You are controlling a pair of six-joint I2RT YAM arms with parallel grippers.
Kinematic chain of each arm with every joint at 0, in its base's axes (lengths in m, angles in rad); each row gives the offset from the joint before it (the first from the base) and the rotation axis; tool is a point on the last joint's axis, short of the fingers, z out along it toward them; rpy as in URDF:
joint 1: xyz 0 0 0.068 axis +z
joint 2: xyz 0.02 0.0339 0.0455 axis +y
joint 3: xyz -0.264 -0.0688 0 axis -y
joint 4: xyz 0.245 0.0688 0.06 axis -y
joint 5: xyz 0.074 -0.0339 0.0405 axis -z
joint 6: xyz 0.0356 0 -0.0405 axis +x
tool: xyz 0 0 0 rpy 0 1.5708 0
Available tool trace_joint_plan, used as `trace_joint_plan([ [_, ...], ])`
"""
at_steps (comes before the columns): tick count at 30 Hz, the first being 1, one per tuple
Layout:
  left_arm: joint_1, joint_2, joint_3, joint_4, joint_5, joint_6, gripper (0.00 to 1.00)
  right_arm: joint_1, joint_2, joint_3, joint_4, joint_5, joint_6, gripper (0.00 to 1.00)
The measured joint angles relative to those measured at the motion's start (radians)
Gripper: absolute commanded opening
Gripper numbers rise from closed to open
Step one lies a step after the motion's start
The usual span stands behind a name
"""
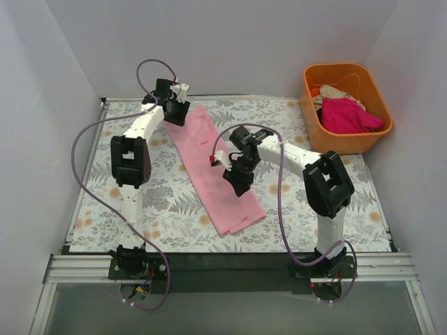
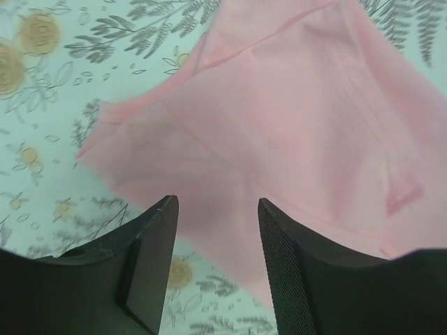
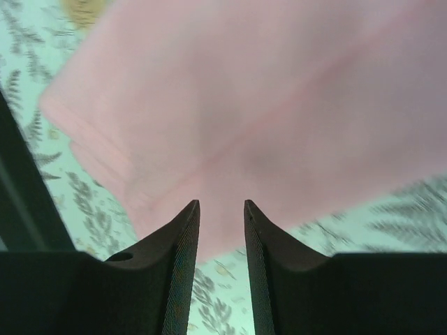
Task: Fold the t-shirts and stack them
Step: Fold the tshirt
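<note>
From above, a floral-print table (image 1: 140, 209) sits boxed in by plain white walls (image 1: 230, 42), with an orange tub (image 1: 314, 118) at its far right corner. The tub holds a magenta t-shirt (image 1: 349, 115) and a cream cloth (image 1: 336, 91) too bunched up to make out. A light pink t-shirt (image 1: 213, 171), folded into a long strip, lies diagonally across the middle. The left claw (image 1: 174, 113) is at its far end and the right claw (image 1: 237, 183) is over its near half, hiding part of it. In the left wrist view, the claw is half open and empty above the shirt's edge, a sleeve spreading beyond the frame. In the right wrist view, which is blurred, the fingers (image 3: 185, 237) stand narrowly parted with nothing between them, and the pink cloth lies just past their tips.
</note>
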State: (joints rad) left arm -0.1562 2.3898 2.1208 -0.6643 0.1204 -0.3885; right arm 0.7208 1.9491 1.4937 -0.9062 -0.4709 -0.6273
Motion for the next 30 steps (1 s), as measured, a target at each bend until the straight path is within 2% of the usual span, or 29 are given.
trace_joint_plan([
  [4, 0.026, -0.151, -0.100, 0.014, 0.055, -0.045, 0.44, -0.109, -0.007, 0.032, -0.002, 0.056, -0.013, 0.30],
  [9, 0.034, -0.226, -0.174, 0.006, 0.120, -0.072, 0.37, -0.123, 0.032, 0.031, -0.006, 0.105, -0.035, 0.23],
  [14, 0.015, -0.160, -0.195, -0.036, 0.175, -0.095, 0.32, -0.105, 0.093, -0.005, -0.004, 0.108, -0.044, 0.18],
  [22, -0.011, -0.061, -0.209, -0.091, 0.183, -0.107, 0.28, -0.090, 0.094, -0.034, -0.008, 0.072, -0.034, 0.15],
  [27, -0.021, 0.003, -0.107, -0.128, 0.201, -0.109, 0.28, -0.034, 0.121, -0.018, -0.024, 0.008, -0.003, 0.15],
  [30, -0.034, 0.066, -0.008, -0.127, 0.225, -0.108, 0.33, 0.005, 0.164, 0.031, -0.042, -0.039, 0.031, 0.16],
])
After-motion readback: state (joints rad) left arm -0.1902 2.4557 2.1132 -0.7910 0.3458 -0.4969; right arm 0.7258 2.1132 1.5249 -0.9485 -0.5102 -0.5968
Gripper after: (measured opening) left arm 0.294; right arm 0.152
